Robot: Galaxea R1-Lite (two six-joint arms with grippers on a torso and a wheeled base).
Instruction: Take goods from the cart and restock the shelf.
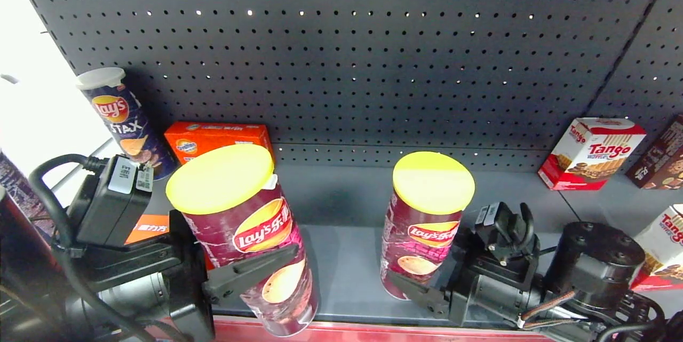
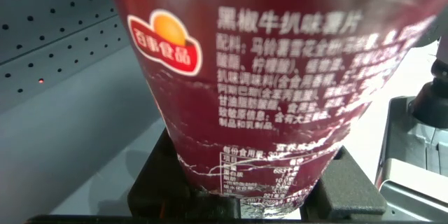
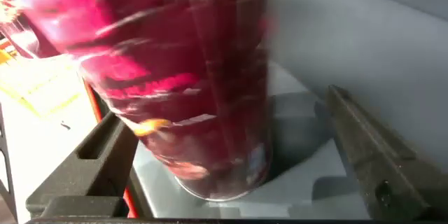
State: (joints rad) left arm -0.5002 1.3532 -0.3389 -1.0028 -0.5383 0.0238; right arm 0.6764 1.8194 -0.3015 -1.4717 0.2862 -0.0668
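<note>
Carefully standing the left chip canister on the shelf

The left gripper (image 2: 252,185) is clamping the left chip canister (image 1: 251,246) low on its body, jaws closed against both sides. The canister is leaning, its yellow lid tipping back toward the orange box (image 1: 213,139), and its base is hanging at the front edge of the shelf (image 1: 347,256), over the red lip (image 1: 373,331). Whether the base is touching the shelf I cannot tell.

The right gripper (image 3: 231,133) is sitting with its jaws open around the right chip canister (image 1: 421,224). One finger is lying close to the canister and the other is standing apart. That canister is resting upright on the shelf, in from the edge.

By my judgement, the step in hand is placing the left canister. Doing it well is calling for three things:
- Bringing the canister upright before lowering it.
- Carrying it deeper so the whole base is landing on grey shelf, not on the lip.
- Stopping short of the orange box.

The low grip is leaving the tall body free to topple, so the jaws should be opening only once the base is sitting flat. The right arm should be backing straight out, so that the near finger is not dragging its canister over.
</note>
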